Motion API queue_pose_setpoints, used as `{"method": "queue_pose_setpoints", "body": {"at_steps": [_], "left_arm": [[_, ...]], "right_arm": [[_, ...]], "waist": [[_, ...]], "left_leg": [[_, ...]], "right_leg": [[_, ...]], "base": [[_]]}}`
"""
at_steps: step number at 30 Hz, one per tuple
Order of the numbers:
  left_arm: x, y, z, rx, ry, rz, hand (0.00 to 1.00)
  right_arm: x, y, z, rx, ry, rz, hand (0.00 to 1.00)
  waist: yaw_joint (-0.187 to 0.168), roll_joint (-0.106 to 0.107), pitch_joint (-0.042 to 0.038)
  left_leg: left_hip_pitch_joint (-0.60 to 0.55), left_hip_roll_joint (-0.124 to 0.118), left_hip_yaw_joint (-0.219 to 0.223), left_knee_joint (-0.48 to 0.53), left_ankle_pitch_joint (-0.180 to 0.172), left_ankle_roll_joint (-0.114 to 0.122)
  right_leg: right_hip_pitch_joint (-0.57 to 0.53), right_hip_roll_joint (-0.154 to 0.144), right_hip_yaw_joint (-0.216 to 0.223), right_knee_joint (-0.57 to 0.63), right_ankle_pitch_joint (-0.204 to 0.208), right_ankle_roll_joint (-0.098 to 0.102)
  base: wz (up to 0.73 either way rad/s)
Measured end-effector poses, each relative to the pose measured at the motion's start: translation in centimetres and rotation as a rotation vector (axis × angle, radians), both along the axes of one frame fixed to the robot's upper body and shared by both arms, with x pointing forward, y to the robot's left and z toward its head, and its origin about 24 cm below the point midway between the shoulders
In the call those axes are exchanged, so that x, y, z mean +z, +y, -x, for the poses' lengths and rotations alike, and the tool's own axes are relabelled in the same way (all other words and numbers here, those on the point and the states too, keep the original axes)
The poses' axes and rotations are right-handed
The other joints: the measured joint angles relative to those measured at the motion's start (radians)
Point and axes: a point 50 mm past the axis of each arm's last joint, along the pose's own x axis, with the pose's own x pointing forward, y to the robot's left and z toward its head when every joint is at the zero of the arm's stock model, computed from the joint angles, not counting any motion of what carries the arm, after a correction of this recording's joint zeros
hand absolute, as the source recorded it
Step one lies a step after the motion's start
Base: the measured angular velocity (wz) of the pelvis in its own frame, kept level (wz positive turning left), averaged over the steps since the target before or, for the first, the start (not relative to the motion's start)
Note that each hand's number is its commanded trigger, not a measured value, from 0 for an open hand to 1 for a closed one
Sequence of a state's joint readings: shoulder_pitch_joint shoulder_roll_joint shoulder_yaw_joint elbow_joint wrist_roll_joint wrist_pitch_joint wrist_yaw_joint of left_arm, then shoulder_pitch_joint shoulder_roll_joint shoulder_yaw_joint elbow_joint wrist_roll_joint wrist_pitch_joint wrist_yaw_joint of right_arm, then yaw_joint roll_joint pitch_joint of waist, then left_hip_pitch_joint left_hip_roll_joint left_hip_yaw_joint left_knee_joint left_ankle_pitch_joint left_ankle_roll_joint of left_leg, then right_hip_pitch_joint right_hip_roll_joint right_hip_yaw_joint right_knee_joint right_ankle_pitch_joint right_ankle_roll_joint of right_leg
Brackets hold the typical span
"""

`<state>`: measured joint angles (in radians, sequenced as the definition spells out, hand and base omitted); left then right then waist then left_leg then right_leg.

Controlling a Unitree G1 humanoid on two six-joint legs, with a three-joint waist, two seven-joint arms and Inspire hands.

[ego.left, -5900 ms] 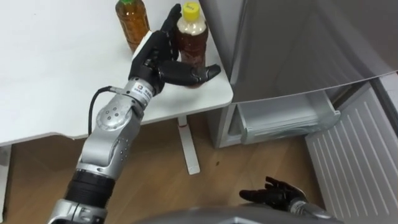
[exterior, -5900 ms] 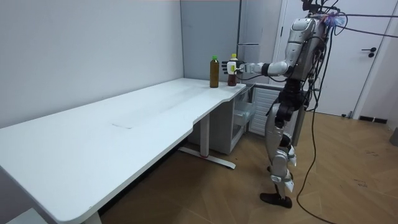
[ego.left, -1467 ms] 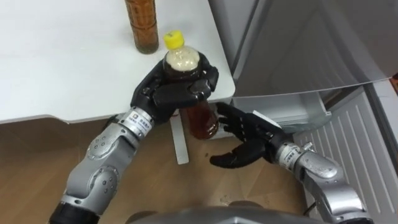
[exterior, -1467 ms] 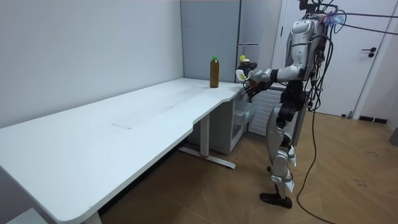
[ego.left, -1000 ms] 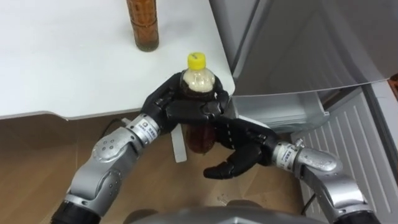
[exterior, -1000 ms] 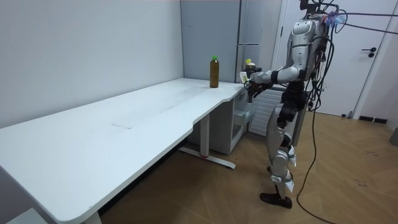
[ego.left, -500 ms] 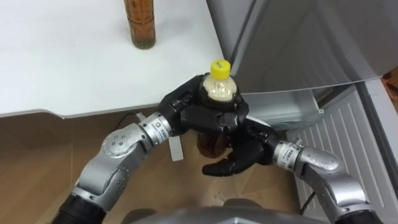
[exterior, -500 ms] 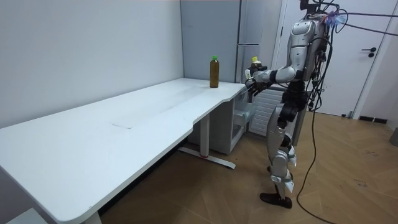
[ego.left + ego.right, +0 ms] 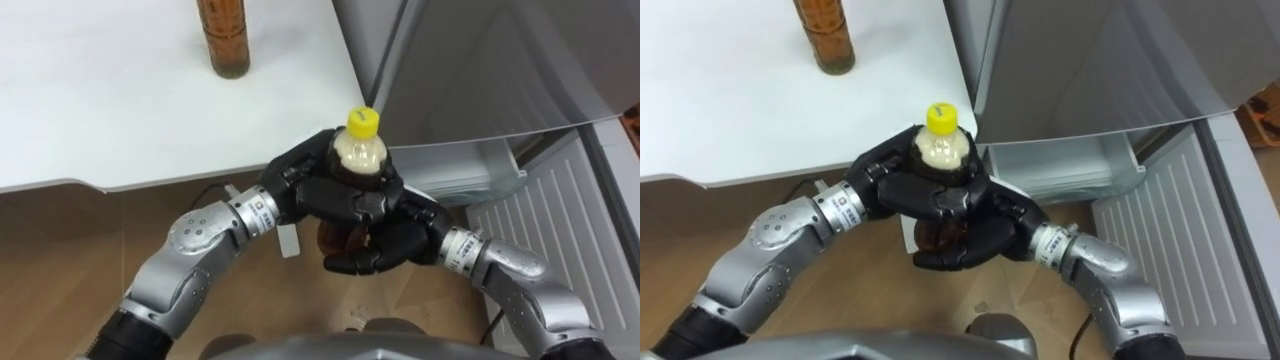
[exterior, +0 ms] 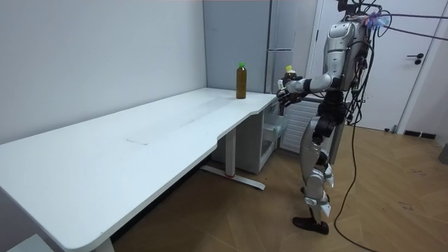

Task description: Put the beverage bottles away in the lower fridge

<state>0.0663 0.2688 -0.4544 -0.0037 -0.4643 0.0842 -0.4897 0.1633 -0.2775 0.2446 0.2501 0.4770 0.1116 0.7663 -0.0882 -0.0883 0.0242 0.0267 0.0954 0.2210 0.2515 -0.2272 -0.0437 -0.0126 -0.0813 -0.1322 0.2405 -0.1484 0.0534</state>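
While the robot stood at the far end of the white table (image 10: 140, 140), as the room view showed, both of its arms were raised before its chest and met on one drink. The yellow-capped bottle (image 9: 358, 148), filled with brown liquid, was held upright off the table's corner, above the wooden floor (image 9: 60, 260) and just beside the grey fridge (image 9: 470, 60).

The left hand (image 9: 320, 190) came in from the lower left with its fingers curled round the bottle's shoulder, directly under the cap. The right hand (image 9: 395, 240) came in from the lower right and lay below the left one; its fingers and thumb were still open around the bottle's lower body, though the left hand overlapped part of them and the contact could not be read fully. A small part of the brown body showed between the two hands.

A second bottle (image 9: 222, 35), also of brown liquid and green-capped in the room view, stood upright on the table near its corner, well apart from both hands.

Below the fridge's closed upper front, the lower door (image 9: 550, 220) stood swung open toward the robot's right, its ribbed white inner face turned up to the camera. A pale drawer (image 9: 470, 172) was exposed in the lower compartment, behind and to the right of the held bottle.
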Motion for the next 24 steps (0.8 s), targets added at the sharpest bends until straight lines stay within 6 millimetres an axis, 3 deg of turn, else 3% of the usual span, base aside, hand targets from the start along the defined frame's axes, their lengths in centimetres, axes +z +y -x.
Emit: {"method": "queue_pose_setpoints", "body": {"at_steps": [13, 15, 16, 17, 18, 24], "left_arm": [[-0.30, -0.70, -0.09, -0.026, 0.011, 0.001, 1.00], [-0.37, -0.73, -0.12, -0.020, 0.018, 0.009, 0.89], [-0.37, -0.72, -0.13, -0.020, 0.019, 0.010, 0.71], [-0.37, -0.70, -0.14, -0.019, 0.018, 0.010, 0.29], [-0.37, -0.70, -0.14, -0.018, 0.018, 0.010, 0.00], [-0.38, -0.68, -0.11, -0.022, 0.019, 0.009, 0.00]], "right_arm": [[-0.30, 0.36, 0.00, -0.027, 0.007, 0.006, 1.00], [-0.30, 0.37, 0.00, -0.029, 0.007, 0.006, 1.00], [-0.30, 0.39, 0.00, -0.029, 0.007, 0.006, 1.00], [-0.30, 0.45, -0.01, -0.031, 0.007, 0.004, 1.00], [-0.31, 0.47, -0.02, -0.032, 0.007, 0.004, 1.00], [-0.39, 0.31, 0.02, -0.037, 0.012, 0.017, 1.00]], "waist": [[0.002, 0.015, -0.0070], [0.001, 0.016, -0.0067], [0.002, 0.016, -0.0066], [0.002, 0.016, -0.0066], [0.001, 0.016, -0.0066], [0.003, 0.016, -0.0063]], "left_leg": [[-0.003, -0.001, 0.000, 0.001, 0.000, 0.000], [0.000, -0.001, 0.002, 0.001, 0.000, 0.000], [0.000, -0.001, 0.002, 0.001, 0.000, 0.000], [0.000, -0.001, 0.002, 0.001, 0.000, 0.000], [0.000, -0.001, 0.002, 0.001, 0.000, 0.000], [0.001, -0.001, 0.001, 0.001, 0.000, 0.000]], "right_leg": [[-0.008, 0.000, 0.000, 0.002, 0.000, 0.000], [-0.007, 0.000, 0.001, 0.002, 0.000, 0.000], [-0.007, 0.000, 0.001, 0.003, 0.000, 0.000], [-0.007, 0.000, 0.002, 0.004, 0.000, 0.000], [-0.007, 0.000, 0.002, 0.005, 0.000, 0.000], [-0.007, -0.001, 0.002, 0.008, 0.000, 0.000]], "base": [[0.00], [0.00], [0.00], [0.00], [0.00], [0.00]]}}
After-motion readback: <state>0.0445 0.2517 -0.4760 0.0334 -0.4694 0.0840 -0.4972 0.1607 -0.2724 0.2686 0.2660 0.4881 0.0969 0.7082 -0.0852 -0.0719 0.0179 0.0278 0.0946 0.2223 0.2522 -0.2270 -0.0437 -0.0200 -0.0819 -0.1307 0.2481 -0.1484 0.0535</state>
